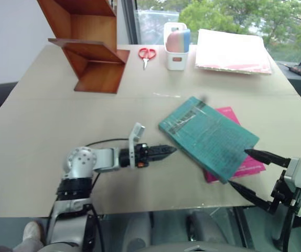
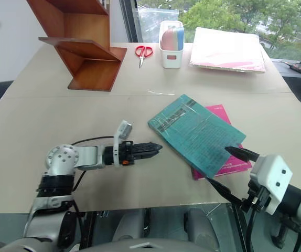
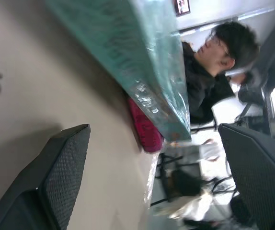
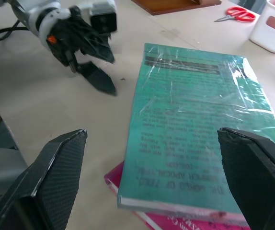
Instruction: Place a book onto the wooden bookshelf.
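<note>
Beige matte table by a window with trees outside; you're at the pre-grasp step, nothing lifted yet. Book lies flat near the table's right front, angled, thick teal-green block with dark print and a glossy wrinkled wrap, resting on top of a thinner magenta-pink book that pokes out along its far and near-right edges. Left pincer lies low over the table, pointing right at the book's near-left edge, just beside it, not touching; its fingers look close together from the head view, but the left wrist view shows the two textured black pads well apart with the book's edge between them further ahead, so read it as apart. Right pincer sits at the book's near-right corner, fingers spread wide, one tip over the corner, one over the table just beside the book; clamped on nothing. Wooden bookshelf stands at the far left of the table, well apart from the book: reddish-brown polished flat boards in a zigzag, hard and slick. Red-handled scissors, a white bin and a pale pink folder stack sit along the far edge, clear of your path. My read on the next move: close in from both sides on the teal book's edges without dragging the pink one along; the glossy wrap will likely be slippery and the book looks heavy, so get a deep bite before lifting and carrying across to the angled boards. A person is seated beyond the table in the left wrist view.
</note>
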